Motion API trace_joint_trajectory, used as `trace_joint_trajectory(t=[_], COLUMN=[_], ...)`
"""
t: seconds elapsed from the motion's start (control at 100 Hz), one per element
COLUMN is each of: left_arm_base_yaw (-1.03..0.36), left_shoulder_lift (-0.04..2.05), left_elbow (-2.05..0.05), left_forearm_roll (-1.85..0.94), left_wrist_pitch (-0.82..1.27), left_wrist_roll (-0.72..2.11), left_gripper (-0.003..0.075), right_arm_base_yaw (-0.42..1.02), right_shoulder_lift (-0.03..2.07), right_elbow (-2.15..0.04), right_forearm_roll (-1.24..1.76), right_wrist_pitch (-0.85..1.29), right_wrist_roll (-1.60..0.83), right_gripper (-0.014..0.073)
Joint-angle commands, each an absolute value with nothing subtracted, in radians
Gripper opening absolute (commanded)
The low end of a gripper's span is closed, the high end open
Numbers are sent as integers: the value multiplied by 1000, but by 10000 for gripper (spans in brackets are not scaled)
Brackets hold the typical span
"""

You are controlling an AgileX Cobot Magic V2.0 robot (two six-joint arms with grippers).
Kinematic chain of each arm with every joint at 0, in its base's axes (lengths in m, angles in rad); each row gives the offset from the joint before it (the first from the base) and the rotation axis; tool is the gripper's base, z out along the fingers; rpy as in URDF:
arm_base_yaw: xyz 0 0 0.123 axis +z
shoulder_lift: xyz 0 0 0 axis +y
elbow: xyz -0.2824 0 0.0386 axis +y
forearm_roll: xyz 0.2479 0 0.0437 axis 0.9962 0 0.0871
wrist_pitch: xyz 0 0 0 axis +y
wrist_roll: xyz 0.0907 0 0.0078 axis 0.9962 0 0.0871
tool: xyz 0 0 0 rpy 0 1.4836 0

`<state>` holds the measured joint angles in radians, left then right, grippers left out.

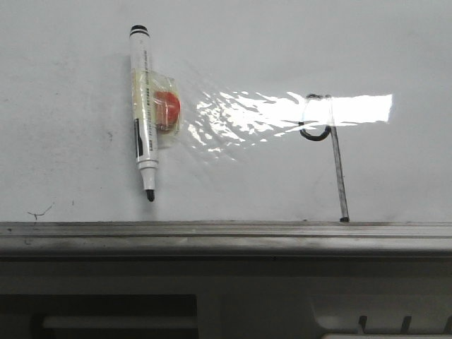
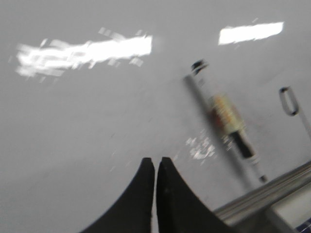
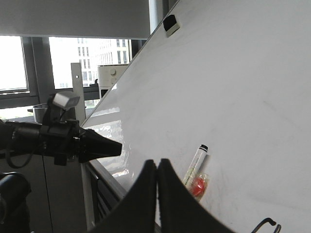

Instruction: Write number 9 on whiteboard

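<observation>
1. Front view took in mostly the whiteboard (image 1: 70, 85), a broad glossy pale surface with a bright streak of glare across its middle and a grey metal ledge (image 1: 212, 236) running along its bottom edge.
2. The number 9 (image 1: 332, 152) stood on the board's right half: a small dark loop, partly washed out by the glare, with a long thin stem dropping straight down until it met the ledge.
3. A white marker pen (image 1: 143, 113) hung flat against the board's left half, well apart from the figure, black-banded end up and dark tip pointing down, just short of the ledge.
4. A red round piece (image 1: 167, 110) under clear tape sat just beside the pen's barrel, touching it.
5. The left gripper (image 2: 155, 167) showed in its own wrist view with its two black fingers pressed together, holding nothing, away from the pen; that picture was blurred.
6. The right gripper (image 3: 157, 170) was likewise closed up and empty, off the board, with the left arm visible beyond it.
7. A tiny faint scribble (image 1: 39, 211) sat low at the board's left, just above the ledge.
</observation>
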<state>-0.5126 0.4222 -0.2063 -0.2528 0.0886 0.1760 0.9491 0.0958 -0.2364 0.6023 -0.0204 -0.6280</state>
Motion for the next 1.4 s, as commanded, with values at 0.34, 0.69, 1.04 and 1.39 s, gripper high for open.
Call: trace_joint_trajectory(t=[0.34, 0.69, 1.04, 1.39], left_arm_base_yaw=[-221, -221, -221, -221], left_shoulder_lift=[210, 39, -15, -15], left_elbow=[-24, 28, 28, 28], left_forearm_roll=[0, 0, 0, 0], left_wrist_pitch=[95, 195, 195, 195], left_wrist_roll=[-78, -78, -78, -78], left_gripper=[-19, -19, -18, -18], right_arm_base_yaw=[944, 944, 944, 944], right_shoulder_lift=[107, 107, 107, 107], right_elbow=[-263, -263, -263, -263], right_forearm_roll=[592, 592, 592, 592], right_wrist_pitch=[-85, -83, -83, -83], right_wrist_roll=[-638, -638, -638, -638], right_gripper=[-45, -45, -45, -45])
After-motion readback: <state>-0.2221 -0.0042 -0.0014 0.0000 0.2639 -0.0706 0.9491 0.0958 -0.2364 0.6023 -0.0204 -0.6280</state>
